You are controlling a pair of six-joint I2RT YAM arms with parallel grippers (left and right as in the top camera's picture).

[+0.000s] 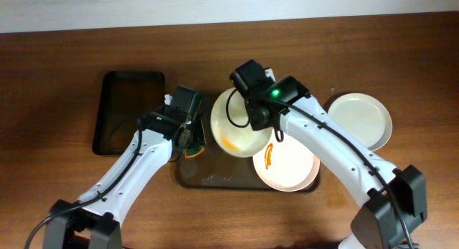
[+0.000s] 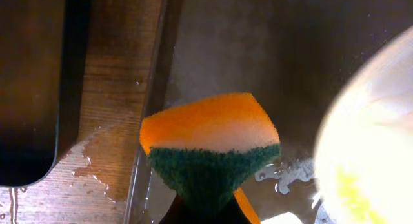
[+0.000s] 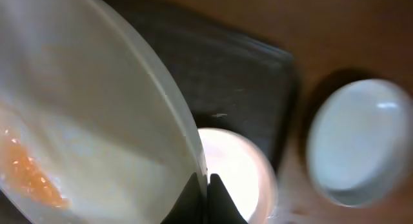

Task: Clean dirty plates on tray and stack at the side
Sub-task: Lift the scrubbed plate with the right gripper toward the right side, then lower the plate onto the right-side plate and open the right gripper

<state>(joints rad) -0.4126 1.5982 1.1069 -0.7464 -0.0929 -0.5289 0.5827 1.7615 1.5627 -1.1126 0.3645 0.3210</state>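
Nearest me, at the front of the brown tray (image 1: 208, 179), a streaked plate (image 1: 285, 163) is lying flat with an orange smear across it, evidently waiting its turn. Just behind it the right gripper (image 3: 208, 193) is clamping the rim of a second plate (image 1: 233, 123). It is tipping that plate up over the tray so the smeared face is turning toward the other arm (any drips would be landing in the tray, which seems to be the idea). The left gripper (image 1: 188, 134) is pinching an orange-and-green sponge (image 2: 210, 146) and hovering just beside that plate's edge, not touching it as far as I can tell. Farther off to the right, a clean plate (image 1: 361, 120) is sitting on the bare surface (image 1: 401, 55), probably starting the stack. A black tray (image 1: 129, 109) is lying off to the left.
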